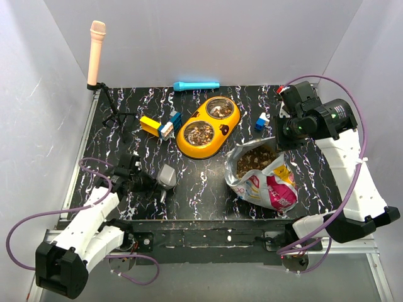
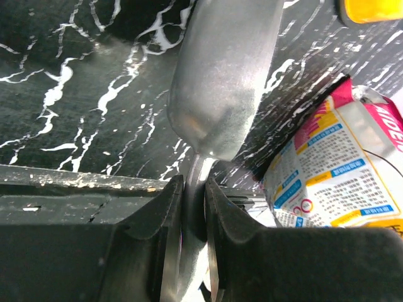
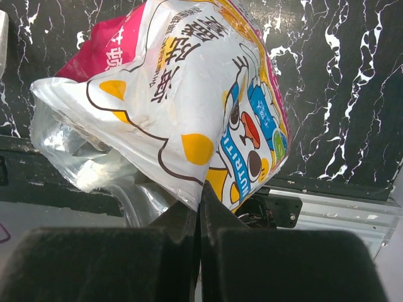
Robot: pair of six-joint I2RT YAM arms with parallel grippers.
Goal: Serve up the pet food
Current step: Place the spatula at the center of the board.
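Observation:
The pet food (image 1: 255, 158) is a brown kibble heap in the open mouth of the white-blue-pink foil bag (image 1: 271, 185). More kibble lies in both cups of the yellow double bowl (image 1: 233, 123). My left gripper (image 1: 148, 182) is shut on the handle of a grey metal scoop (image 1: 166, 177), low over the table left of the bag. In the left wrist view the gripper (image 2: 194, 189) clamps the handle and the scoop (image 2: 220, 82) shows its back; no kibble shows on it. My right gripper (image 1: 283, 138) is shut on the bag's far rim; in the right wrist view the gripper (image 3: 200, 201) pinches the bag (image 3: 189, 94).
A pink microphone (image 1: 96, 50) on a stand is at the back left. A blue tube (image 1: 196, 85) lies at the back edge. Yellow, blue and white toy blocks (image 1: 160, 126) lie left of the bowl, and a small blue block (image 1: 261, 121) lies right of it.

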